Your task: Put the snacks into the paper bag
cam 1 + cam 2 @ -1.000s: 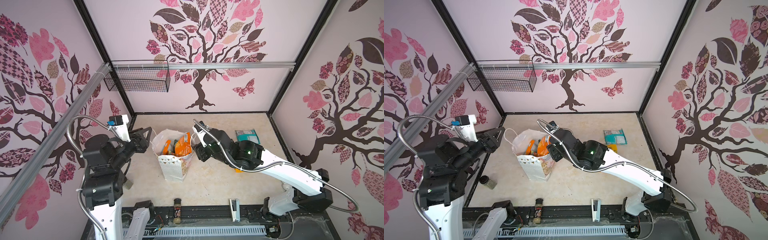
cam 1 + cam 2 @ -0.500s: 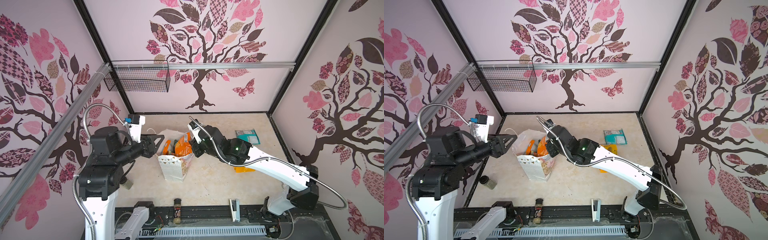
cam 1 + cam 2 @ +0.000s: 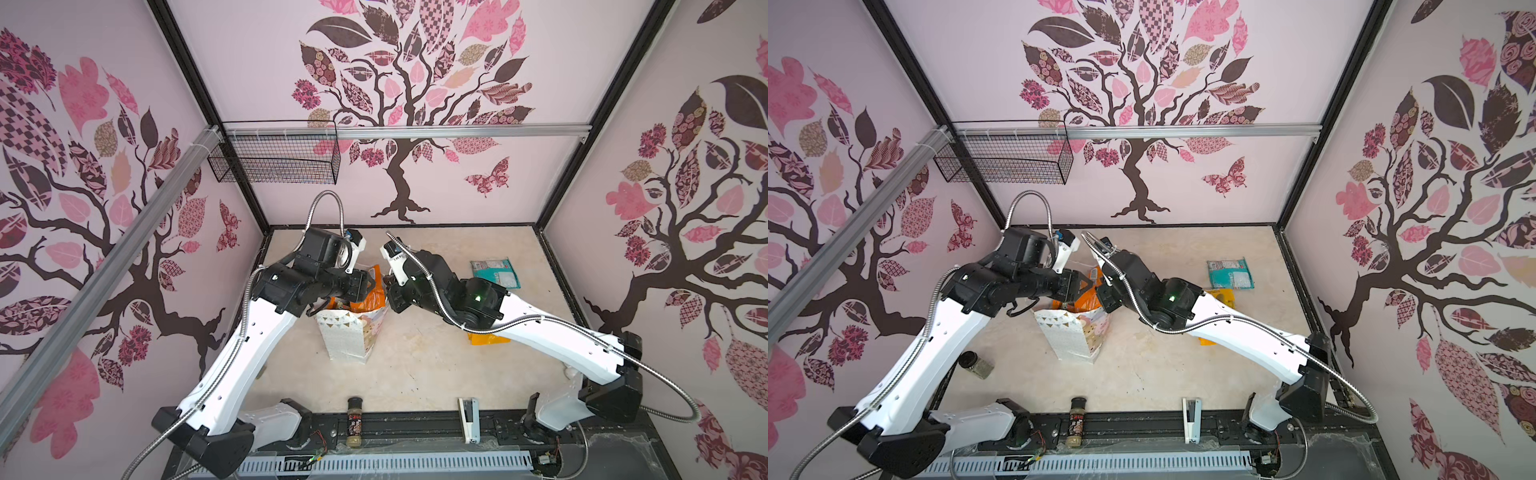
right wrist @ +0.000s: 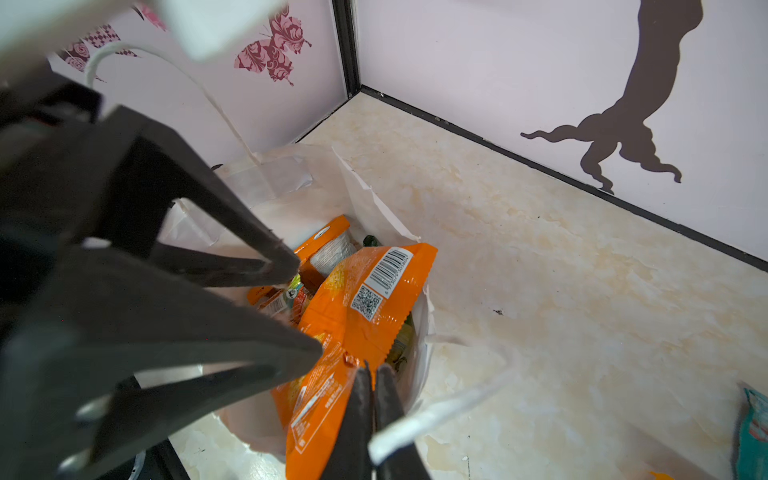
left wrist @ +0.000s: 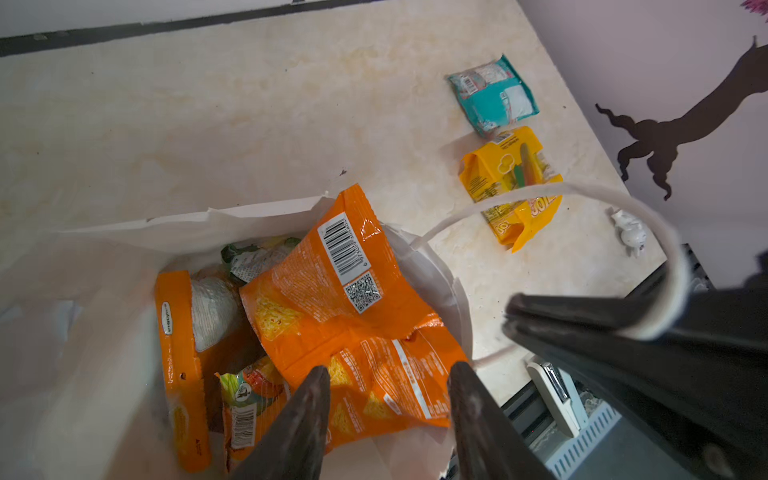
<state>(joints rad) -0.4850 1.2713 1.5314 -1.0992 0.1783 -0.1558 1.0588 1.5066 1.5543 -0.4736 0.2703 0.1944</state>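
The white paper bag (image 3: 349, 336) (image 3: 1071, 336) stands mid-table, its mouth open. Several snacks lie inside it. A big orange packet (image 5: 332, 299) (image 4: 365, 307) sticks out over the rim, beside an orange-and-white one (image 5: 183, 332). My left gripper (image 5: 388, 374) (image 3: 372, 282) hovers open over the bag's mouth, holding nothing. My right gripper (image 4: 371, 370) (image 3: 1102, 295) is shut at the bag's right rim, with the cord handle (image 5: 582, 191) looped round it and running into the gap between its fingers. A teal packet (image 3: 494, 272) (image 5: 492, 95) and a yellow packet (image 5: 511, 183) (image 3: 1221, 297) lie on the table to the right.
A spice jar (image 3: 354, 419) and a white stapler (image 3: 468, 419) lie on the front rail. Another small jar (image 3: 976, 365) sits by the left arm. A wire basket (image 3: 274, 160) hangs on the back wall. A small white figure (image 5: 629, 235) lies near the right edge.
My left arm has swung in from the left wall to over the bag's mouth. The right gripper has closed at the bag's rim, and its arm has shifted slightly towards the back.
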